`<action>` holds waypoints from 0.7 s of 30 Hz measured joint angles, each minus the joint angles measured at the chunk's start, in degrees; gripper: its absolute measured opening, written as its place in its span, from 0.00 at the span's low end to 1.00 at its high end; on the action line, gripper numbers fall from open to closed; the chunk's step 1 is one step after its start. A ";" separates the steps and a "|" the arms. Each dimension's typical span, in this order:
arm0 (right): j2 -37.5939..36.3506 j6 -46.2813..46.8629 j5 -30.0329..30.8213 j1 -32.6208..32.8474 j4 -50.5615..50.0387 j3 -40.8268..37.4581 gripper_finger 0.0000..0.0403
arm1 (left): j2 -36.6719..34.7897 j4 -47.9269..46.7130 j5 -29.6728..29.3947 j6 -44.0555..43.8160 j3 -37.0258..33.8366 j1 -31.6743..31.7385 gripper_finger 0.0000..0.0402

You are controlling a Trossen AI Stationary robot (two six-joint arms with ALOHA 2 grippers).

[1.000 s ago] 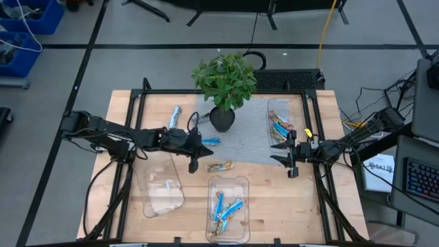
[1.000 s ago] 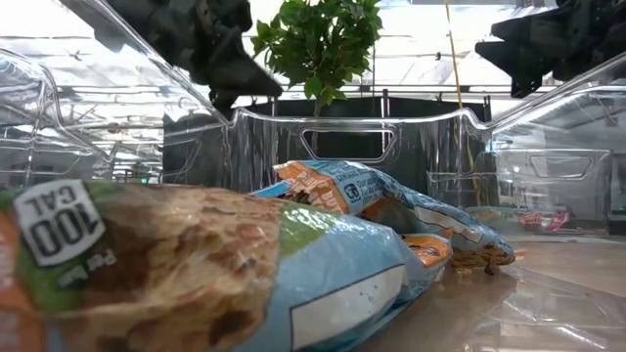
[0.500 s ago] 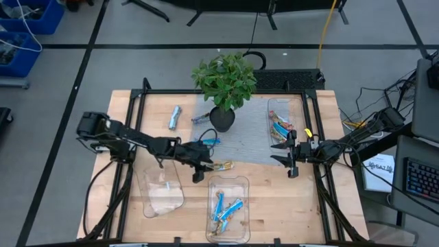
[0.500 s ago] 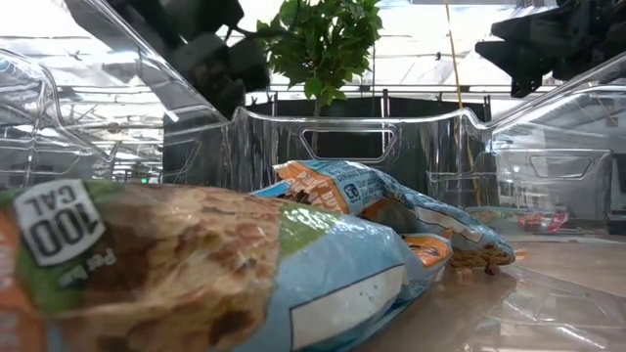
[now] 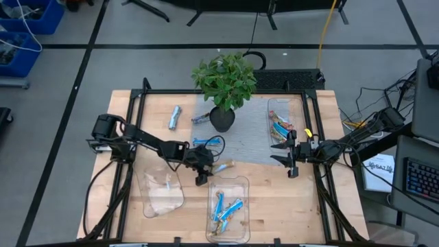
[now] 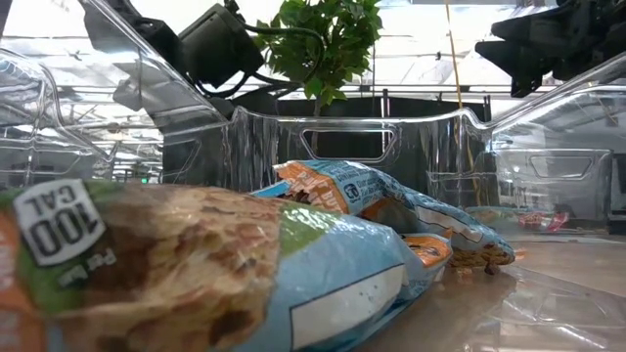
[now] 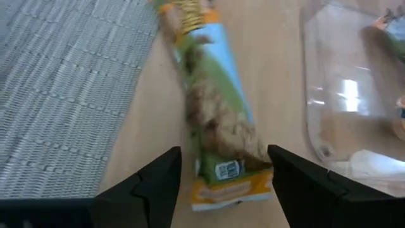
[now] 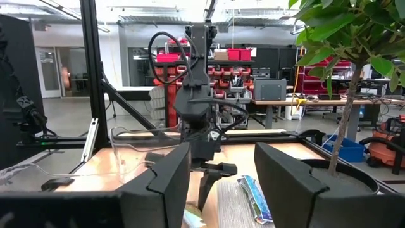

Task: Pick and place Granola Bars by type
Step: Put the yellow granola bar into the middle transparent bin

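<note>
A granola bar (image 5: 222, 165) in a green and brown wrapper lies flat on the wood, between the grey mat (image 5: 240, 140) and the near clear tray (image 5: 228, 184). My left gripper (image 5: 207, 169) stands open at its left end. In the left wrist view the near end of that bar (image 7: 226, 180) sits between the two fingers, which stand on either side of it without touching. A blue bar (image 5: 209, 142) lies on the mat. Two silver bars (image 5: 175, 116) (image 5: 200, 118) lie farther back. My right gripper (image 5: 280, 154) hovers open at the right, holding nothing.
A potted plant (image 5: 223, 86) stands at the mat's far edge. The near tray holds blue bars (image 5: 225, 206), seen close up in the low view (image 6: 293, 264). A second tray (image 5: 162, 192) lies at the near left, and a third with bars (image 5: 280, 123) at the far right.
My left gripper has gone from beside the blue bar on the mat toward the table's near edge and a little to the right. It now stands lower, at the end of the green and brown bar. That bar has turned slightly; no other bar has moved.
</note>
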 joint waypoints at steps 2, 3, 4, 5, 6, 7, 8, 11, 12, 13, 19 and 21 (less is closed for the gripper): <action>0.02 0.00 0.00 -0.01 0.00 0.02 0.41 | 0.01 -0.03 -1.12 -0.02 0.00 0.00 0.59; 0.00 0.00 0.00 -0.01 0.01 0.00 0.41 | 0.01 0.03 -1.99 -0.19 0.00 0.00 0.59; 0.01 0.00 0.00 -0.01 0.01 0.02 0.41 | 0.01 0.01 -2.93 -0.34 0.00 0.00 0.59; 0.02 -0.01 0.00 -0.01 0.01 0.01 0.41 | 0.01 0.01 -3.33 -0.36 0.00 0.00 0.57; 0.00 0.00 0.00 -0.01 0.01 0.01 0.41 | 0.01 0.01 -3.53 -0.23 0.00 0.00 0.55; 0.00 0.00 0.00 -0.01 0.01 0.00 0.41 | 0.01 0.01 -3.54 0.26 0.00 0.00 0.52; 0.00 0.00 0.00 -0.01 0.01 0.00 0.41 | 0.01 0.00 -3.54 0.79 0.00 0.00 0.48; 0.00 0.00 0.00 -0.01 0.01 0.00 0.41 | 0.01 -0.14 -3.56 1.87 0.00 0.00 0.30; 0.01 0.00 0.00 -0.01 0.01 0.00 0.41 | 0.01 -0.08 -3.58 2.26 0.00 0.02 0.22; 0.02 0.00 0.00 -0.01 0.01 0.01 0.41 | -0.05 0.13 -3.56 2.69 0.00 0.06 0.15; 0.02 0.00 0.00 -0.01 0.01 0.02 0.41 | 0.01 2.67 -5.39 2.87 -0.02 0.30 0.09; 0.02 0.13 -0.02 -0.01 0.01 0.00 0.41 | -0.67 4.96 -5.69 3.60 -0.04 0.08 0.09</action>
